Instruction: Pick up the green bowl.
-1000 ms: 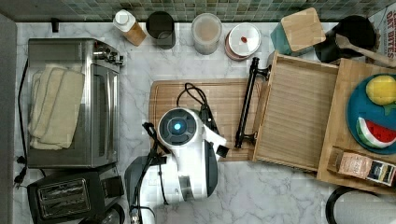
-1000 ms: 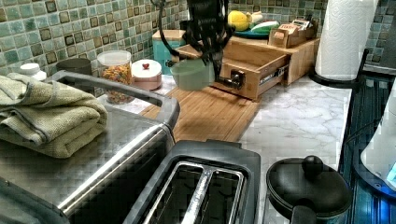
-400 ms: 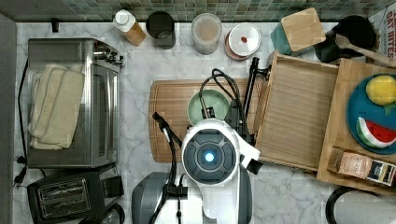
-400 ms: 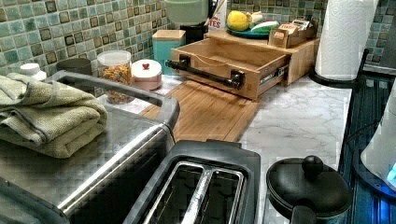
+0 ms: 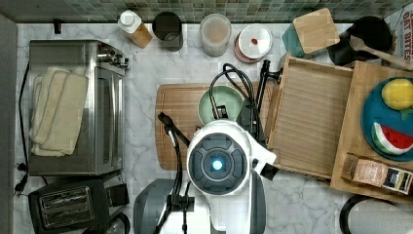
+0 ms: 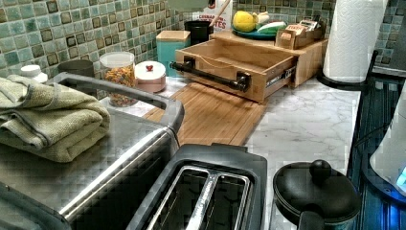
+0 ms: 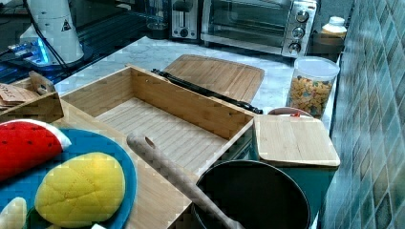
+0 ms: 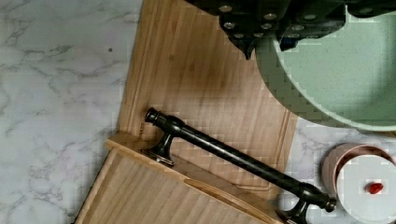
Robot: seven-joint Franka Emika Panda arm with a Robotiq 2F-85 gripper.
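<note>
The green bowl point(image 8: 341, 70) hangs in the air above the wooden cutting board point(image 8: 196, 88), and its shadow falls on the wood. My gripper point(image 8: 268, 44) is shut on the bowl's rim, one finger outside the wall and one inside. From the top view the green bowl point(image 5: 220, 104) shows just beyond the arm's white wrist point(image 5: 216, 163), over the board's far half. In the left view the green bowl's underside point(image 6: 189, 4) sits at the very top edge, high over the counter.
An open wooden drawer point(image 5: 311, 122) with a black bar handle point(image 8: 233, 156) lies right of the board in the top view. A white-lidded container with a red dot point(image 5: 253, 41), jars, a toaster oven point(image 5: 73, 107) and a toaster point(image 5: 65, 204) ring the counter.
The bowl, held low over the cutting board a second ago, has risen high with the gripper, up to the left view's top edge. The arm has shifted right in the top view.
</note>
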